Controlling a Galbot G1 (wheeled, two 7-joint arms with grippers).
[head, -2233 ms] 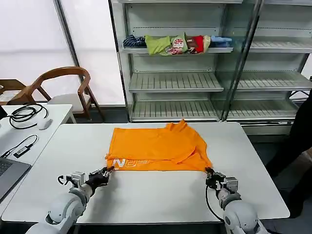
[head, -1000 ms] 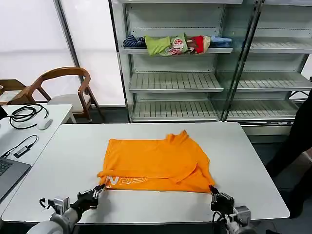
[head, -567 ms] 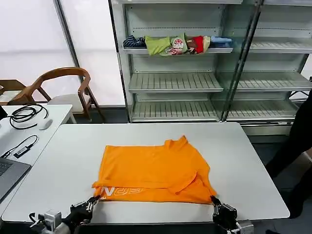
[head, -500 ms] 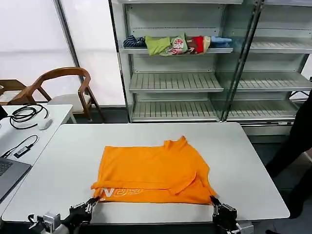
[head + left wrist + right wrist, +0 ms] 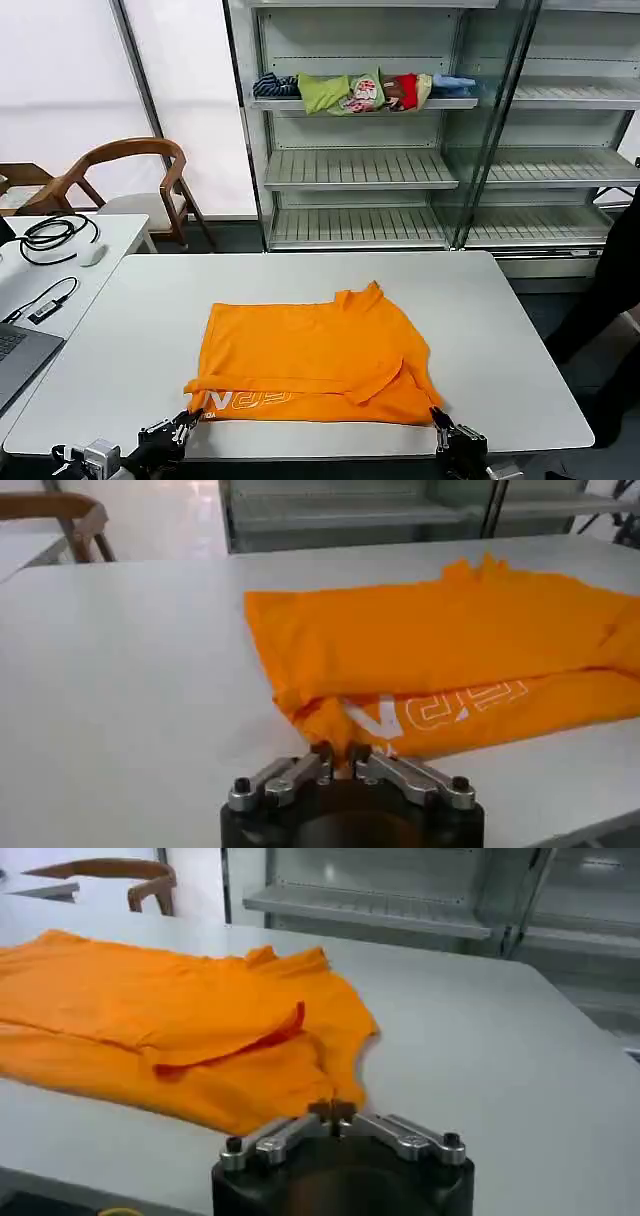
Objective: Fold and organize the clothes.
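We find the orange T-shirt (image 5: 312,358) lying on the white table (image 5: 510,330), partly folded, with its near hem close to the table's front edge. White lettering runs along the near strip on the robot's left side. A loose flap of cloth lies folded across the right half.

The left gripper (image 5: 340,759) sits at the near left corner of the shirt, fingers fully open with nothing held between the tips. The right gripper (image 5: 331,1114) sits at the near right corner, likewise open, its tips apart and holding nothing. In the head view both grippers are low at the front edge of the table, the left (image 5: 186,421) just off the lettered corner and the right (image 5: 440,420) just off the opposite one.

In our judgement the step in hand is a two-corner release of the near hem, with the shirt laid out towards the robot. The next move would call for both grippers to be lifted and moved away empty, leaving the shirt lying on the table.

A shelving unit (image 5: 360,170) behind the table carries a heap of other garments (image 5: 360,92).
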